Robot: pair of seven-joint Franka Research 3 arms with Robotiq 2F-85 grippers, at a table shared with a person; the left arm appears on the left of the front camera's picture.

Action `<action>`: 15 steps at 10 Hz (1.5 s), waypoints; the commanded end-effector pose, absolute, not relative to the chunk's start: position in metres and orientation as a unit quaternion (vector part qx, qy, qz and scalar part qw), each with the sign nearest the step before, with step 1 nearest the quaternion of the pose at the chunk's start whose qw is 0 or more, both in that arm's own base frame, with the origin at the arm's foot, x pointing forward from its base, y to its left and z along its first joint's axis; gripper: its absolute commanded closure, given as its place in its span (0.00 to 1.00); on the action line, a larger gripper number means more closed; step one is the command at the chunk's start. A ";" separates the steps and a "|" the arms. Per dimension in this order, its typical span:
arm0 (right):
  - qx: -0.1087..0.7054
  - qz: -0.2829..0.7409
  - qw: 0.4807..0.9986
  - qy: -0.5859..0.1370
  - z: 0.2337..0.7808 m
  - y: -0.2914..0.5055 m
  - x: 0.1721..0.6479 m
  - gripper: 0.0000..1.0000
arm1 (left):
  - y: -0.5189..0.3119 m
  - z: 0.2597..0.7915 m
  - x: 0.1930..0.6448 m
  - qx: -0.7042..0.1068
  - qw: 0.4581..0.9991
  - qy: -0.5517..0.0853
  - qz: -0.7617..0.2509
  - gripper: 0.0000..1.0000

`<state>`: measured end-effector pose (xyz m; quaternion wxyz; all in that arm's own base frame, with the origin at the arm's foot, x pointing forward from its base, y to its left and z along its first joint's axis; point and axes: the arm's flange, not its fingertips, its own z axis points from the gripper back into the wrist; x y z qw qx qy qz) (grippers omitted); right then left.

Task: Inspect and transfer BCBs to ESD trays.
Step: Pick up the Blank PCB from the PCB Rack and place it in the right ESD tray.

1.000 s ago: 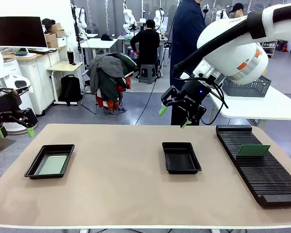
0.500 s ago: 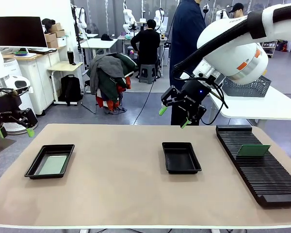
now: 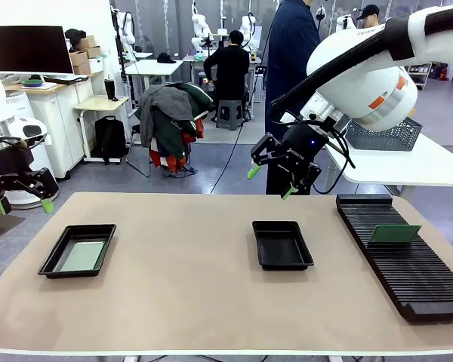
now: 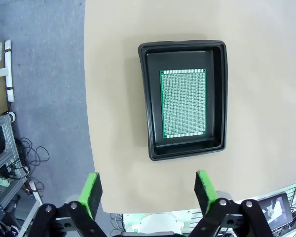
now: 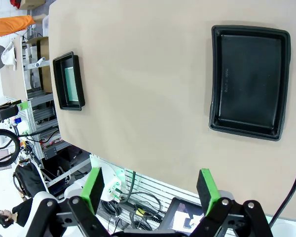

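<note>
A black ESD tray (image 3: pixel 78 250) lies at the table's left with a green BCB (image 3: pixel 82 256) flat on its floor; the left wrist view has this tray (image 4: pixel 184 148) and its board (image 4: pixel 183 102) straight below. My left gripper (image 3: pixel 23 204) hangs open beyond the table's left edge, its fingers (image 4: pixel 91 192) bare. A second ESD tray (image 3: pixel 281 244) sits empty at centre right, also seen as a tray (image 5: pixel 249 81) from the right wrist. My right gripper (image 3: pixel 270 181) hovers open above the table's far edge, behind that tray. Another BCB (image 3: pixel 393 233) stands upright in the rack.
A long black ribbed rack (image 3: pixel 403 256) runs along the table's right side. A grey mesh basket (image 3: pixel 385 136) rests on a white table behind it. A person in dark clothes (image 3: pixel 289 53) stands just past the far edge. Bare tabletop lies between the two trays.
</note>
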<state>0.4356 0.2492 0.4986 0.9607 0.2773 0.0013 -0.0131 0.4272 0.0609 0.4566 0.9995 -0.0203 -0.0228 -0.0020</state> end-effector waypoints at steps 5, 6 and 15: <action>0.271 -0.018 0.962 0.002 0.499 0.252 0.438 0.00 | 0.061 0.453 0.427 -0.025 0.999 -0.026 0.001 0.00; 0.271 -0.018 0.962 0.002 0.499 0.252 0.438 0.00 | 0.061 0.453 0.427 -0.025 0.999 -0.026 0.001 0.00; 0.125 0.133 0.974 -0.134 0.573 0.119 0.342 0.00 | 0.061 0.453 0.427 -0.025 0.999 -0.026 0.001 0.00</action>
